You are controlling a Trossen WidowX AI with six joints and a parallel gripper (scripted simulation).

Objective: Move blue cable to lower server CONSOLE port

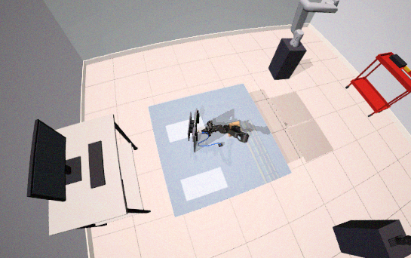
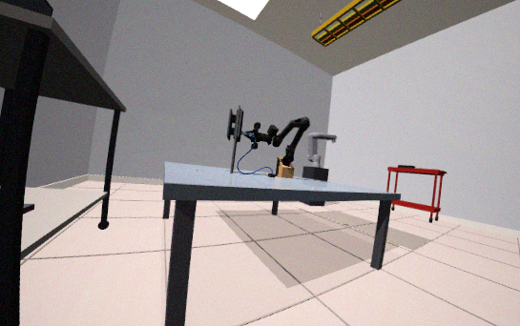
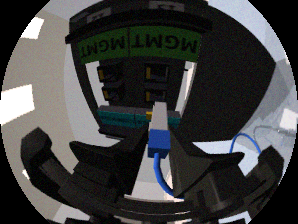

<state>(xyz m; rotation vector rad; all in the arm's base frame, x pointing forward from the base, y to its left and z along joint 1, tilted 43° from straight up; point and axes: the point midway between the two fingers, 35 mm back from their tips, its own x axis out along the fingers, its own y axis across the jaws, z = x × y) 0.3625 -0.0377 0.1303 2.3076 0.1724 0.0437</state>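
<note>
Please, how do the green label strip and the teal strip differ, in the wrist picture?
The green label strip carries large "MGMT" lettering, while the teal strip shows no readable word. The green label strip is taller; the teal strip is narrower from top to bottom. The plug partly overlaps the teal strip but leaves the green label strip uncovered. Both run across the same dark panel.

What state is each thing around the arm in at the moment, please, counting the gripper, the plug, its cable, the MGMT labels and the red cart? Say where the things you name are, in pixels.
Gripper (image 1: 203, 131) (image 2: 247, 135) (image 3: 157, 127): shut on the plug.
Plug (image 3: 159, 142): held between the fingers; whether seated, cannot tell.
Blue cable (image 1: 209, 145) (image 2: 239, 161) (image 3: 158, 172): slack, curving down to the table.
MGMT labels (image 3: 167, 45): upside down in the wrist view.
Red cart (image 1: 370, 95) (image 2: 415, 205): upright, with items on top.
</note>
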